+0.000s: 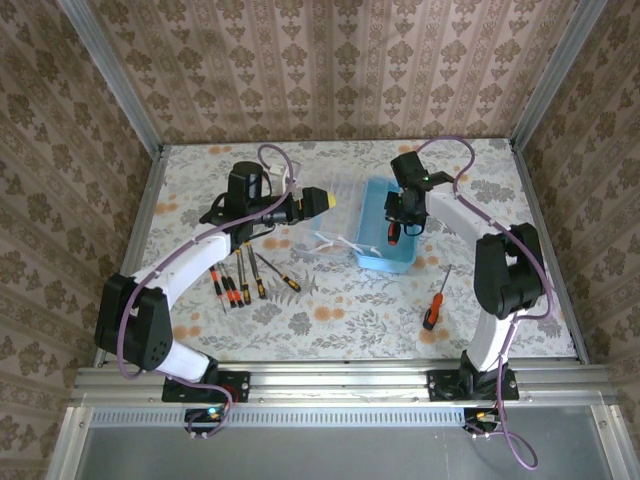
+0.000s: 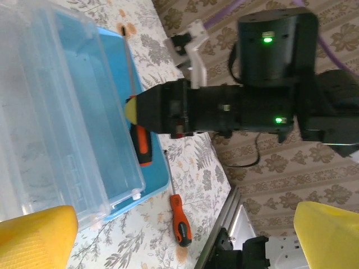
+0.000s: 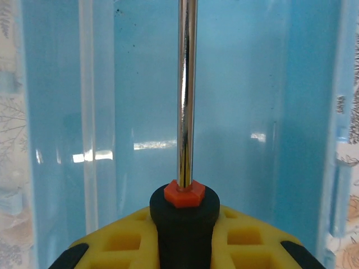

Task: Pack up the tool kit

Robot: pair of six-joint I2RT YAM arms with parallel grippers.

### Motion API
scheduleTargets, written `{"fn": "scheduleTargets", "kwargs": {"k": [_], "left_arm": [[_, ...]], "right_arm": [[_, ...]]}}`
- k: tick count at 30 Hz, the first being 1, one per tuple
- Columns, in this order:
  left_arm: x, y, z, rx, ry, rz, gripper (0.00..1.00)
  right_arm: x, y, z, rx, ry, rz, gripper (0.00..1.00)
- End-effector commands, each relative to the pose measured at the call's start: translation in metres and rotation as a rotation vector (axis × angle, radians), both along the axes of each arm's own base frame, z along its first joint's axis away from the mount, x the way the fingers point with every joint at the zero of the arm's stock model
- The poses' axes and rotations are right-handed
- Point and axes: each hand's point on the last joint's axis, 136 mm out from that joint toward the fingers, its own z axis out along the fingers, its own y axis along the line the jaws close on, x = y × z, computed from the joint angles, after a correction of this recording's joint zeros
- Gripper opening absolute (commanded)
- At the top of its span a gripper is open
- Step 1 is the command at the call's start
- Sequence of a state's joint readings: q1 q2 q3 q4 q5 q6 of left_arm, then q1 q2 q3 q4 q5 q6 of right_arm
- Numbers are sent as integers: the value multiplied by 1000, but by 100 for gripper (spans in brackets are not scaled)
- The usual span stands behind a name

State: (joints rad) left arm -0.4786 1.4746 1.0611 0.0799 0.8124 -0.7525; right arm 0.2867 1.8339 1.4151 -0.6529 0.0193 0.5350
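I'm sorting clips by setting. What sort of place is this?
Probably a staged robot test cell, not a real room: wallpaper-patterned panels box in a floral table, with aluminium framing along its near edge.

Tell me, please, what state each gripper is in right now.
Left gripper: open, holding nothing.
Right gripper: closed on a screwdriver over the blue case.

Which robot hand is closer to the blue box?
The right. The right gripper hangs over the blue box, holding a screwdriver; the left gripper is open beside its clear lid.
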Motion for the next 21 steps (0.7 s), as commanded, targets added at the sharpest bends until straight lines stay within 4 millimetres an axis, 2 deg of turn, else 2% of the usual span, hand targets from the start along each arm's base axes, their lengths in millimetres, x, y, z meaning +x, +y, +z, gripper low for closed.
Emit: {"fn": "scheduleTargets", "kwargs": {"k": [1, 9, 11, 21], "left_arm": [[-2, -1, 8, -20, -24, -6, 100], [0, 9, 13, 32, -73, 38, 100], [-1, 10, 15, 33, -80, 39, 100], [-1, 10, 15, 35, -75, 38, 100]], "right_arm": [[9, 9, -1, 27, -3, 26, 21], [16, 17, -26, 73, 55, 37, 24], [16, 13, -29, 64, 62, 24, 24], [17, 14, -32, 133, 80, 22, 34]]}}
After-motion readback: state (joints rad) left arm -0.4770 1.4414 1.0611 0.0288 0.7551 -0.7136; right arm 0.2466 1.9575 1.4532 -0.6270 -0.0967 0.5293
